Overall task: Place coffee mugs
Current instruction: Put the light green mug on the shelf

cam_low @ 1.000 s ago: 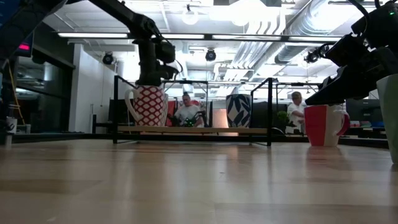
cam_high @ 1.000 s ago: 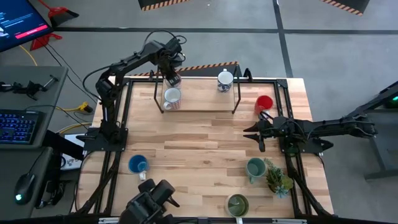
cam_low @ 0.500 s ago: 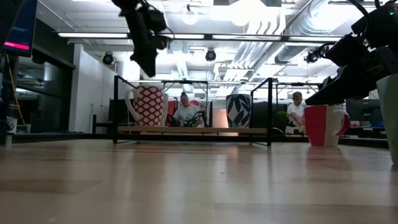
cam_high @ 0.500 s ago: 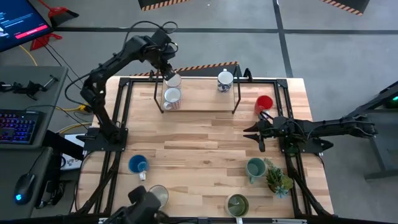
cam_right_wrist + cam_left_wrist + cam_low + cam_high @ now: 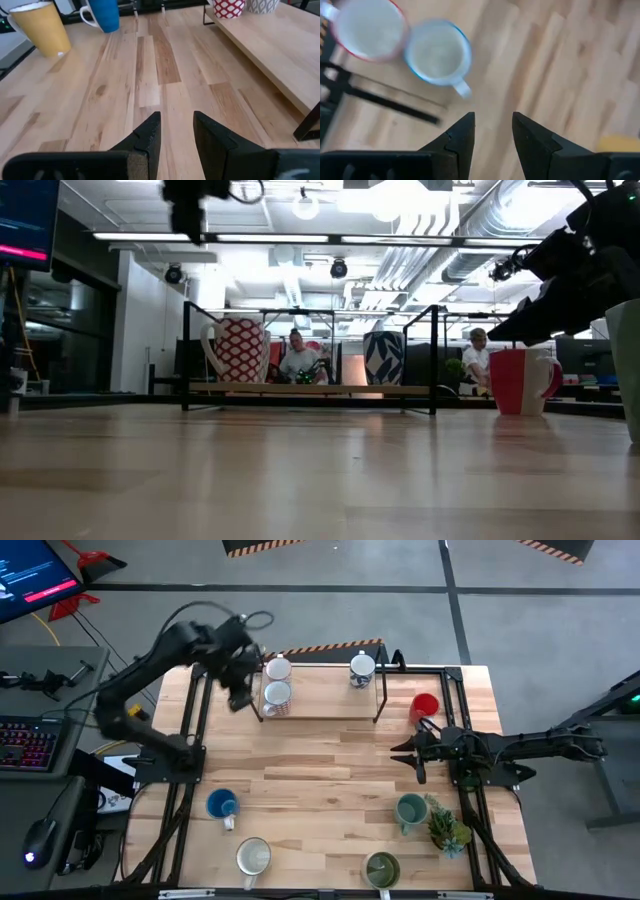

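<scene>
Mugs on the raised shelf (image 5: 320, 700) from above: two (image 5: 277, 683) at its left end, one (image 5: 362, 669) at its right, the empty left gripper (image 5: 238, 697) spread just beside them, the right gripper (image 5: 412, 753) parted mid-table near the red mug (image 5: 424, 705); low down, the red-patterned mug (image 5: 238, 350) stands upright.

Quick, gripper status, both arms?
Left gripper: open, holding nothing, above the table's back left by the shelf.
Right gripper: open, empty, low over the table's right side.

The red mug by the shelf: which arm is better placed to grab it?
Right. Its open tool hangs just in front of the red mug; the left tool is across the table, past the shelf.
</scene>
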You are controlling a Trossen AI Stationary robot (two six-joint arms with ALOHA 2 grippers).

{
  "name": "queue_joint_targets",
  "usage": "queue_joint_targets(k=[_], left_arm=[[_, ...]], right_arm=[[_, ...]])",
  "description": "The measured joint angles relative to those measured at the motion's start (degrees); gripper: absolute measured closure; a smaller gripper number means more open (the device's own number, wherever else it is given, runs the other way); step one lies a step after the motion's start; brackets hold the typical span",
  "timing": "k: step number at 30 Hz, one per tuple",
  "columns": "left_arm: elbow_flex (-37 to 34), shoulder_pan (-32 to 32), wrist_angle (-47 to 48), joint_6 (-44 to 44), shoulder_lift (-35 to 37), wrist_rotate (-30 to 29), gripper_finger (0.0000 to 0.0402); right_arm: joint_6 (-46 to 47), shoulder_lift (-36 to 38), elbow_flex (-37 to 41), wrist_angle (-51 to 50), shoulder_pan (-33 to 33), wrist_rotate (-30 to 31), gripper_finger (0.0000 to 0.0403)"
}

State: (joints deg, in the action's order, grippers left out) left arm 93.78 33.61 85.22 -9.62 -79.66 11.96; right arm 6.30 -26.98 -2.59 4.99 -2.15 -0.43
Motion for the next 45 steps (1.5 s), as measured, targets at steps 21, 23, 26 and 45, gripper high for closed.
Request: queue_joint_targets(k=[21,23,26,45], left_arm=[[-52.4,-26.8,-25.6,32.1,52.1,0.8,0.0280],[-56.7,-28.7,-31.5,32.5,55.0,1.1,0.0280],[-62.2,-31.3,-40.8,29.4,57.6,0.7,0.0280],[-73.3,-41.5,-66.2,24.7,55.8,-16.1,0.0280]], right_arm=[[5.3,0.0,0.0,14.3,0.0,-0.7,0.0307],[5.4,0.0,0.0,16.3,0.0,-2.1,0.0307],[5.3,0.0,0.0,20.5,0.0,-3.6,0.0307],[-0.2,-0.5,0.0,42.6,0.2,-12.8,0.0307]])
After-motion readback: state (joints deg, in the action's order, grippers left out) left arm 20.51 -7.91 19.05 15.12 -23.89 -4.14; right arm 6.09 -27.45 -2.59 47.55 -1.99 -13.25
